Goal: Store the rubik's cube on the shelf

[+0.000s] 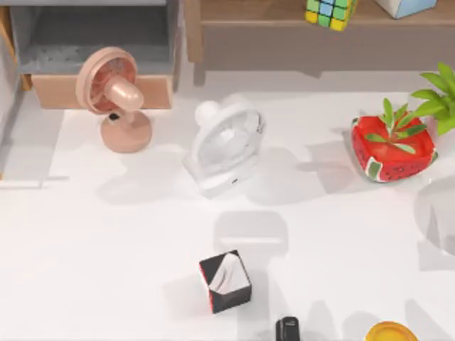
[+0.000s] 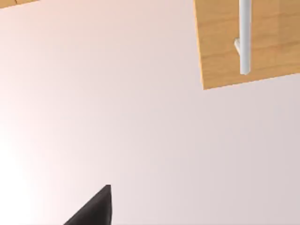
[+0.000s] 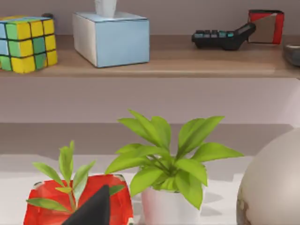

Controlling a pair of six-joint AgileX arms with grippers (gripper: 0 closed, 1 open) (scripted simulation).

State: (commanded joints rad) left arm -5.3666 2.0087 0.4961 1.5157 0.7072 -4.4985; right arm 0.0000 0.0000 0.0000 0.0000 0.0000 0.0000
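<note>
The rubik's cube (image 1: 328,11), with green, yellow and blue squares, rests on the brown wooden shelf (image 1: 320,44) at the back right of the table. The right wrist view shows the rubik's cube (image 3: 27,43) standing free at one end of the shelf board (image 3: 164,68), nothing gripping it. A dark part of my right gripper (image 3: 91,211) hangs low in front of the shelf, well short of the cube. A dark part of my left gripper (image 2: 93,211) hovers over bare white surface.
A pink fan (image 1: 114,96), a white fan (image 1: 226,142) and a black cube (image 1: 225,282) stand mid-table. A red pot (image 1: 391,145) and a leafy plant (image 3: 171,164) sit below the shelf. A blue tissue box (image 3: 111,37) and a calculator (image 3: 222,37) share the board.
</note>
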